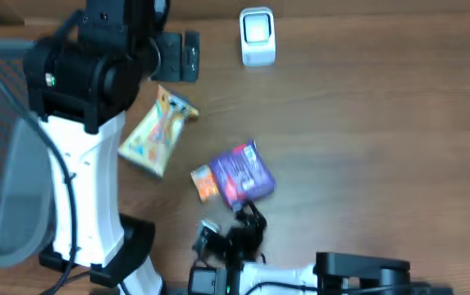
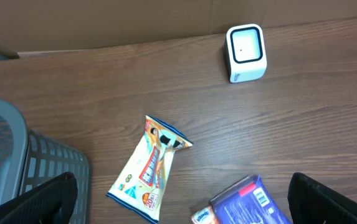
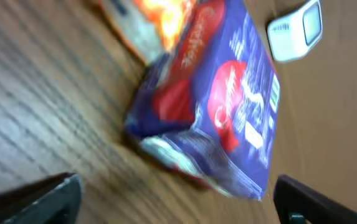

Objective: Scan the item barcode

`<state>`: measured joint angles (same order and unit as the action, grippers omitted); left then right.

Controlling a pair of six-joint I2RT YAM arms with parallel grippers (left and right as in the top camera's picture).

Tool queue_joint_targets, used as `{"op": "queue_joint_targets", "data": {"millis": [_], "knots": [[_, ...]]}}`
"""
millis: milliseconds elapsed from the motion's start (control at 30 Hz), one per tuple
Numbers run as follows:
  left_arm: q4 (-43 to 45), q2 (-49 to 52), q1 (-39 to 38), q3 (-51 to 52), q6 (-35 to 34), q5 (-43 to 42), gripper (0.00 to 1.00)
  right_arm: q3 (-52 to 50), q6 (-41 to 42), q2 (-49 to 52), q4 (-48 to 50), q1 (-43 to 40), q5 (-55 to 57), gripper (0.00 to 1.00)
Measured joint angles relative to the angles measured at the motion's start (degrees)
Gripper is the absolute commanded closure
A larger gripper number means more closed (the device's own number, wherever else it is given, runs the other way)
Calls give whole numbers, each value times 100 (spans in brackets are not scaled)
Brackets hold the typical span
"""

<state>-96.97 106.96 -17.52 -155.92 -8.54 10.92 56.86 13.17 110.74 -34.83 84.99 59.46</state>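
Right wrist — purple packet (image 3: 218,109) ahead, between spread right jaws

A glossy, crinkled foil packet (image 1: 243,172) lies on the matt wood-grain table (image 1: 366,123); the scanner (image 1: 257,37) is smooth plastic.

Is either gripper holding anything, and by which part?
Nothing is held. The right gripper is open, jaws spread wide at the near edge of the purple snack packet, which lies on the table. The left gripper is open and empty.
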Motion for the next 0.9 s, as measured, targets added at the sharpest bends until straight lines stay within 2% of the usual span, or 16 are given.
{"op": "queue_joint_targets", "data": {"millis": [200,267,467,667,767,867,900], "knots": [[11,11,0,4,11,-2,0,553,1438,0,-2216,-59,-796,0],[11,9,0,4,9,-2,0,774,1941,-42,-2675,-74,-1143,0],[7,11,0,4,11,-2,0,1099,3062,-1032,-2924,-525,-1934,0],[9,11,0,4,9,-2,0,1193,3110,-1987,-2146,-2326,-2671,0],[9,11,0,4,9,-2,0,1198,3027,-2022,-1655,-3560,-3969,0],[9,11,0,4,11,-2,1,1198,2341,-2004,-1458,-5016,-6196,0],[11,11,0,4,9,-2,0,1198,2059,-2004,-1478,-5281,-6575,0]]}}
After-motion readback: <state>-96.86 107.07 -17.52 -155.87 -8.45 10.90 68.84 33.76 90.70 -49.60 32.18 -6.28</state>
